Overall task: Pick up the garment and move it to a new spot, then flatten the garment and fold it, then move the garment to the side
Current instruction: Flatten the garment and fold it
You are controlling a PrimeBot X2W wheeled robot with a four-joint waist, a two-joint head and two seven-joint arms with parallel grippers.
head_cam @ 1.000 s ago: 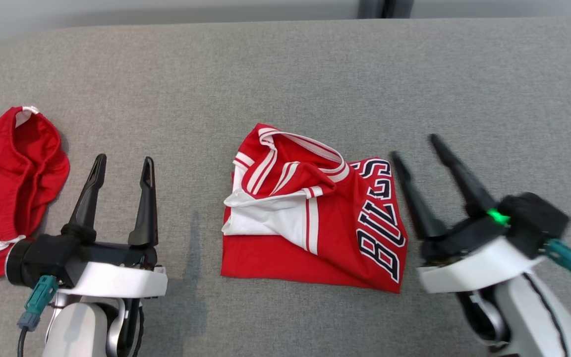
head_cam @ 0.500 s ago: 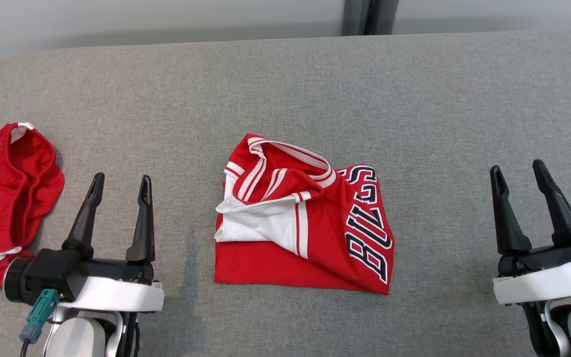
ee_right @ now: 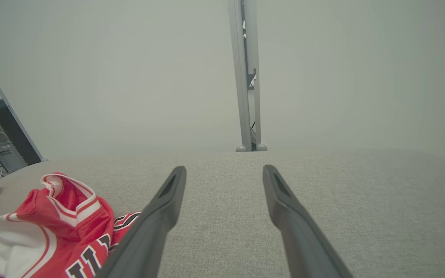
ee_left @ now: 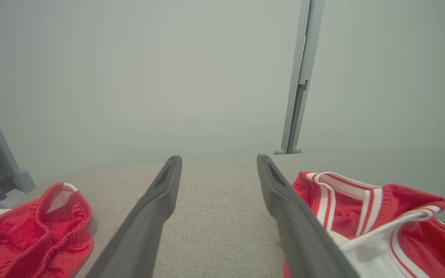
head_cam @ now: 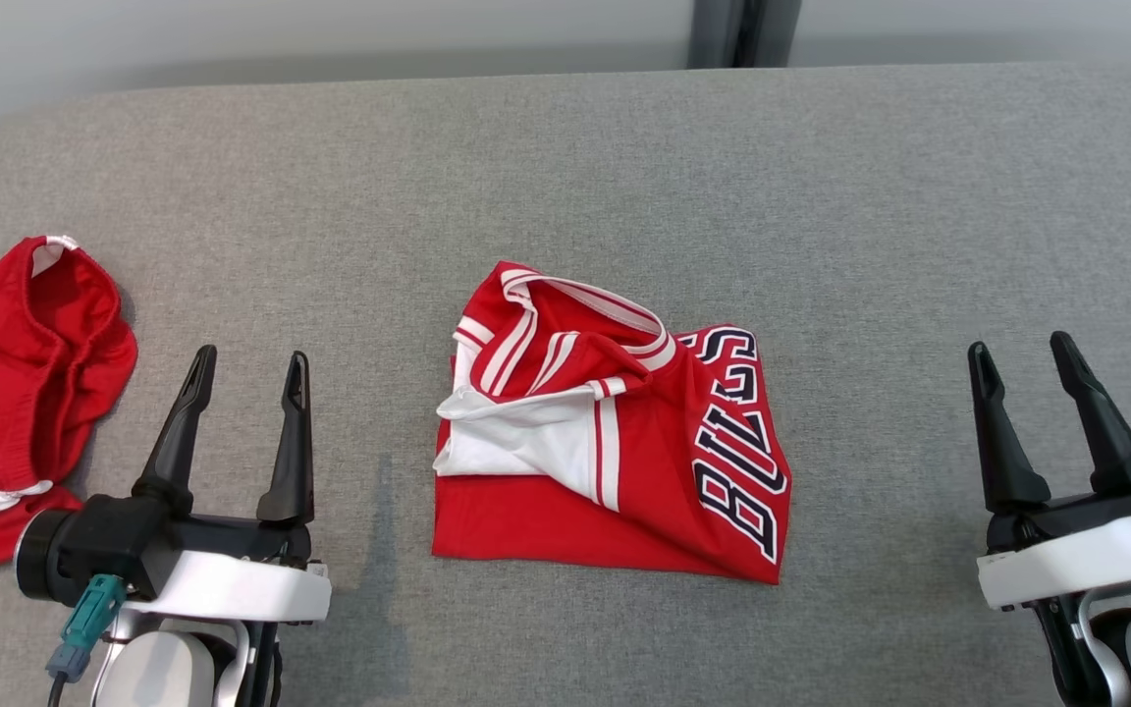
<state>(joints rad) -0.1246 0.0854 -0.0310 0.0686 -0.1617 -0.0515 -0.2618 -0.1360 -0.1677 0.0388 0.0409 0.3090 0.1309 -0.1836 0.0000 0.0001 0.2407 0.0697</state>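
The red-and-white sleeveless jersey with navy lettering [head_cam: 615,442] lies as a loosely folded bundle in the middle of the grey fabric-covered table [head_cam: 565,167], touched by nothing. The left gripper [head_cam: 251,355] hangs to the jersey's left and the right gripper [head_cam: 1017,345] well off to its right. Both have their fingers spread apart and empty, pointing toward the table's far edge. Flanking the jersey this way leaves it fully exposed to the head camera. It also puts either arm within reach of a side edge, and the right arm is on the move, with its gripper starting to close.

The bundle is about as wide as it is deep, so its long axis is weak. The clearest line is the lettering down its right side, which runs from the near edge away from the robot and leans slightly left. The striped neck opening stands puffed up at the far-left corner and faces away from the robot. A straight red fold forms the near edge, running left to right. A white panel is turned over on top, so the fold is untidy.

A crumpled red garment with white trim [head_cam: 21,383] lies well to the jersey's left, beyond the left gripper.
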